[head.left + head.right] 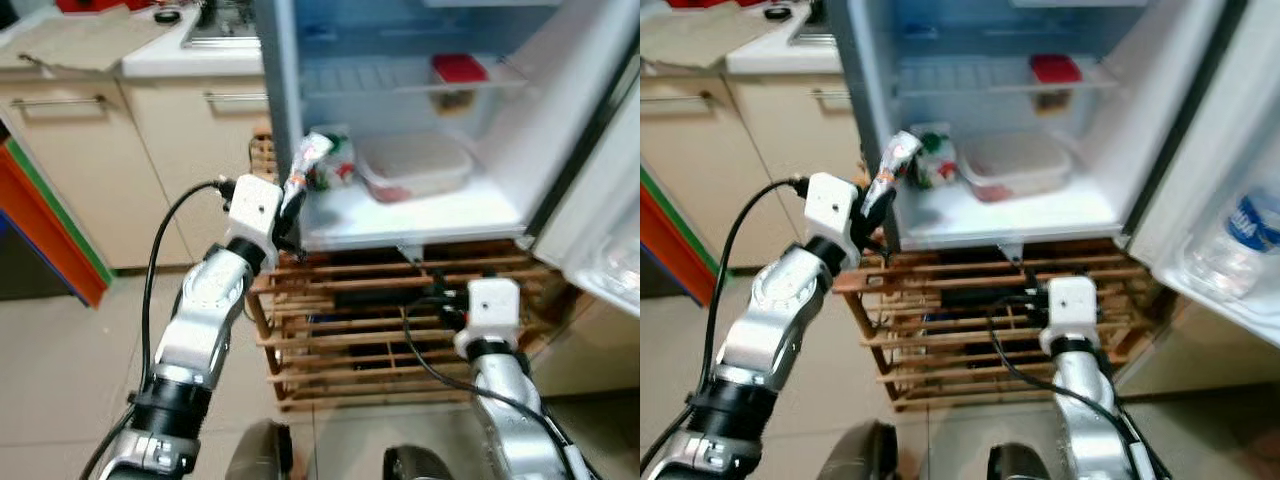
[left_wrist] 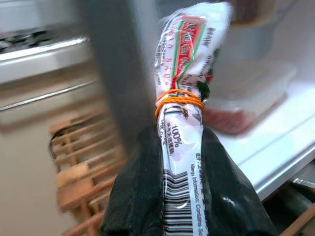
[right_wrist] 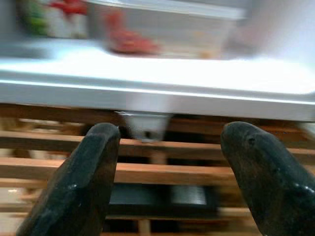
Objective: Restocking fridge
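My left gripper (image 1: pixel 290 212) is shut on a white plastic food packet (image 1: pixel 306 158) with red and green print and an orange rubber band (image 2: pixel 179 99). It holds the packet upright at the left front corner of the open fridge's bottom shelf (image 1: pixel 440 215). In the left wrist view the black fingers (image 2: pixel 138 191) clamp the packet's barcode end. My right gripper (image 3: pixel 170 147) is open with nothing between its fingers. It sits low in front of the wooden rack (image 1: pixel 350 335) under the fridge.
On the shelf lie a clear lidded container (image 1: pixel 415 165) and a green and red packet (image 1: pixel 338 160). A red-lidded tub (image 1: pixel 460 75) stands on the shelf above. The fridge door (image 1: pixel 1230 200) hangs open at right, holding a bottle (image 1: pixel 1245 225). Kitchen cabinets (image 1: pixel 100 140) stand at left.
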You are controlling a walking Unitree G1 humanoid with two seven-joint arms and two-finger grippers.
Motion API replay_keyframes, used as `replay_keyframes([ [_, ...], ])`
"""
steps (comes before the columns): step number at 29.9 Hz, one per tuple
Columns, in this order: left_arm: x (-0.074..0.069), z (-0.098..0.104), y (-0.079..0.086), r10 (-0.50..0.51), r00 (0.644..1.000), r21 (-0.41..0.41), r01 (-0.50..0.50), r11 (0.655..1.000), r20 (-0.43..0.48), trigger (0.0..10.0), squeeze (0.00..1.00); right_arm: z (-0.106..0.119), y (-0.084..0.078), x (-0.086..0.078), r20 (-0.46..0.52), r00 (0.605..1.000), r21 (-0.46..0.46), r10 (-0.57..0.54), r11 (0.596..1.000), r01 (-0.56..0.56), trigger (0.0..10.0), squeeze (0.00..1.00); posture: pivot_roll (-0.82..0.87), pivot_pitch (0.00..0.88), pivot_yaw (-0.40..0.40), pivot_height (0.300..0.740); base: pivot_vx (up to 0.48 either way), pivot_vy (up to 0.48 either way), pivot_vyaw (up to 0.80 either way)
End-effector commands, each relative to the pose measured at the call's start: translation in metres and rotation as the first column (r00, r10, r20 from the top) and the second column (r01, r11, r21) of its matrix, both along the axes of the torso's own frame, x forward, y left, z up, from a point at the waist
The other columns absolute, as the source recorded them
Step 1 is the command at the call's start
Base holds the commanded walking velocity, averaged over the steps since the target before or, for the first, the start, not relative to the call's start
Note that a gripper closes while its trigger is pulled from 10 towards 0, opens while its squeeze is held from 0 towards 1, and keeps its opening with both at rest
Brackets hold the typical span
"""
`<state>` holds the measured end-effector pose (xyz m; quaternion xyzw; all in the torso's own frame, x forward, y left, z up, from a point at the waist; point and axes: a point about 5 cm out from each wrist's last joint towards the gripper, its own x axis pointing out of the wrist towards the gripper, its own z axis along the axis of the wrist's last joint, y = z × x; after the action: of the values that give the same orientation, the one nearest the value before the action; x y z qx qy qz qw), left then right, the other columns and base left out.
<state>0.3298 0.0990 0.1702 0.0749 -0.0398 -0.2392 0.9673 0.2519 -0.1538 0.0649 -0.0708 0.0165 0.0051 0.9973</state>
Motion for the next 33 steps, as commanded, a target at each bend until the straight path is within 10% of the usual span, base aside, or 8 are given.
replay_keyframes([
  [1, 0.008, 0.020, -0.014, -0.048, 0.998, 0.003, 0.048, 0.999, 0.031, 10.0, 0.00, 0.000, -0.008, -0.002, 0.000, 1.000, -0.015, -0.014, 1.000, 0.014, 10.0, 0.00, -0.04, 0.000, 0.042, 0.665, 0.000, 0.000, 0.00],
  [16, 0.041, 0.060, -0.084, -0.238, 0.969, 0.065, 0.235, 0.970, 0.059, 10.0, 0.00, -0.003, -0.003, -0.031, -0.017, 0.999, -0.024, -0.027, 0.999, 0.027, 10.0, 0.00, -0.14, 0.018, 0.096, 0.665, 0.000, 0.000, 0.00],
  [33, 0.074, 0.060, -0.051, -0.129, 0.991, 0.180, 0.120, 0.976, 0.037, 10.0, 0.00, -0.003, -0.019, -0.081, -0.109, 0.990, -0.051, -0.090, 0.995, 0.085, 10.0, 0.00, -0.21, 0.131, 0.090, 0.665, 0.000, 0.000, 0.00],
])
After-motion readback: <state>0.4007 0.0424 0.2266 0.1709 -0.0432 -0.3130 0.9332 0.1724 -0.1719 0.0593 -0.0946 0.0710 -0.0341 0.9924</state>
